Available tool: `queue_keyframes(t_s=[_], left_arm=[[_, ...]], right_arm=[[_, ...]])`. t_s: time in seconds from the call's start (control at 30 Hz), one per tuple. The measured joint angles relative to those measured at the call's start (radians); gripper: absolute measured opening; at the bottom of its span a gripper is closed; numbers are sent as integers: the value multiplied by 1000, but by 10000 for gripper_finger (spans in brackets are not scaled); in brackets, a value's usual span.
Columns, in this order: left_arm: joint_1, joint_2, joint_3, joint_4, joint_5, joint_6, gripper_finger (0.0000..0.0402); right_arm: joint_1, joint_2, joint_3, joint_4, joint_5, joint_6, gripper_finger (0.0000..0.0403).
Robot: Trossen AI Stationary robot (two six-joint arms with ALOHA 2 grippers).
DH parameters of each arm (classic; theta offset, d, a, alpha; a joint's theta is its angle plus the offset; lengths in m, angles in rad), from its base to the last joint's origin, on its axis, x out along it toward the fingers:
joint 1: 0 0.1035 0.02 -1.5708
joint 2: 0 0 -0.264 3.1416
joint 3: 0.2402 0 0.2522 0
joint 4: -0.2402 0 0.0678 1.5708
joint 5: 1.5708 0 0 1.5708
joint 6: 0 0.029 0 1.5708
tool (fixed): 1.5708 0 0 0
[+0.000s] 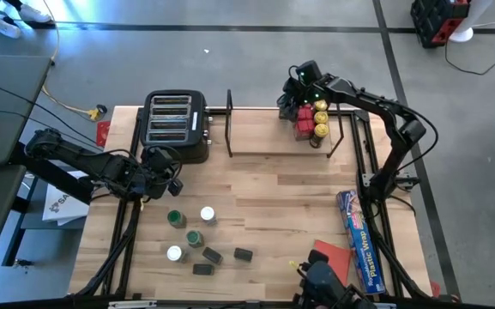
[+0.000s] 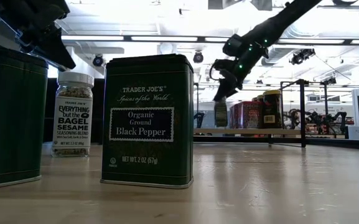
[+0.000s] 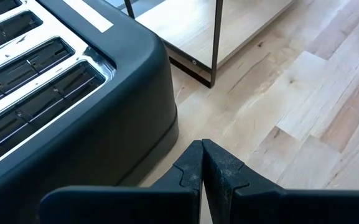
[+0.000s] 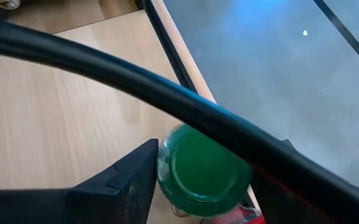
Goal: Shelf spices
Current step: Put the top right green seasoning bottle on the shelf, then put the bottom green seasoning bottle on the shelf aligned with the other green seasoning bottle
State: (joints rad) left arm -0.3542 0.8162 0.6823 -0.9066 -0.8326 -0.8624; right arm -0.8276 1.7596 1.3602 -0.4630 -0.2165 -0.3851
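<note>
Placing green-topped jar (image 4: 203,172) on shelf (image 1: 264,142) beside red and yellow spices (image 1: 312,118), right gripper (image 1: 297,93) fingers straddling it, grip unclear; next, release and lift clear; left gripper (image 3: 202,163) clenched empty by toaster (image 1: 176,124).

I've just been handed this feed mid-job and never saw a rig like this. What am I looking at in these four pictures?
Two dark robot arms work at a wooden table. One camera looks down from above, one sits at tabletop height, and one rides each wrist. The right gripper is over the wire shelf, its fingers either side of a green-topped spice jar, beside red and yellow-topped jars already there. The left gripper, shut and empty, waits beside the toaster. More spices stand on the table, including a black pepper tin. A plastic wrap box lies at the right.
</note>
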Motion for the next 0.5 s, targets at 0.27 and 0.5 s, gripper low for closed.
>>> queue_keyframes(t_s=[0.27, 0.5], left_arm=[[0, 0, 0, 0, 0, 0, 2], [0, 0, 0, 0, 0, 0, 2]], right_arm=[[0, 0, 0, -3, 0, 0, 231], [1, -8, 0, 20, 53, 10, 232]])
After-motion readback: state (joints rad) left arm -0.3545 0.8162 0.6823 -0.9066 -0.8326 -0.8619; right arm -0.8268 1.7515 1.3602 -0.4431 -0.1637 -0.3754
